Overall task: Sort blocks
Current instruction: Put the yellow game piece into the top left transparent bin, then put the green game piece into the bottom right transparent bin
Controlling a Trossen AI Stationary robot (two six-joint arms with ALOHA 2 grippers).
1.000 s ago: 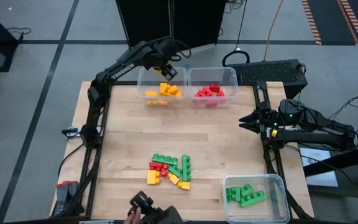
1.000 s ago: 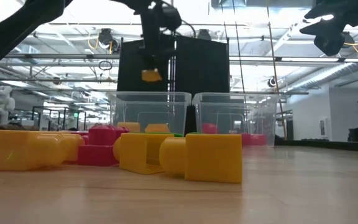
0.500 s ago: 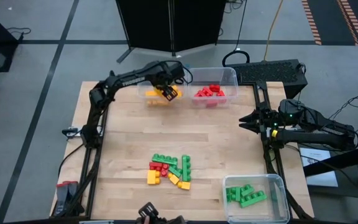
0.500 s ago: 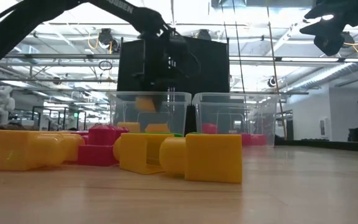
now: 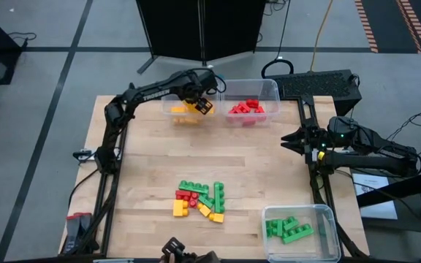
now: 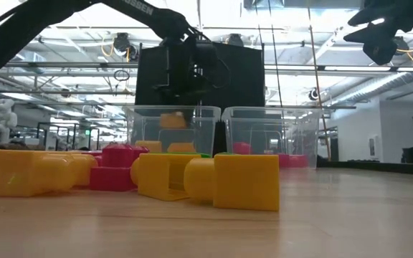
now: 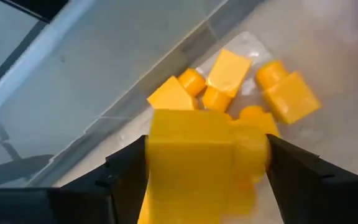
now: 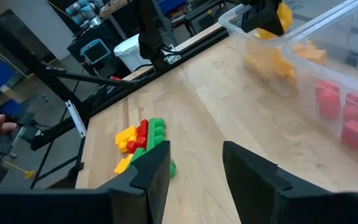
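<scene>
Fingers of the left gripper (image 5: 200,102) are opening to let go of 1 yellow studded plastic brick (image 7: 194,163), inside the clear rectangular plastic bin (image 5: 168,93) at about 12 o'clock on the wooden surface (image 5: 269,168). In the left wrist view the brick fills the gap between the 2 dark fingers, and a loose heap of yellow bricks (image 7: 229,74) lies on the bin floor beyond it. In the low view the brick is just below the bin's rim, above the heap and not touching it.

Beside that bin, toward 1 o'clock, a second clear plastic bin (image 5: 269,89) holds red studded bricks (image 5: 246,108). A third clear bin (image 5: 327,215) at about 5 o'clock holds green studded bricks (image 5: 289,229).

Near the middle of the surface, toward 6 o'clock, sits a mixed pile of green, red and yellow bricks (image 5: 199,198), all touching or just beside each other.

At 3 o'clock the right gripper (image 5: 289,139) hovers over the surface's edge, well apart from every brick. Its fingers (image 8: 148,171) stand partly open with nothing between them.
</scene>
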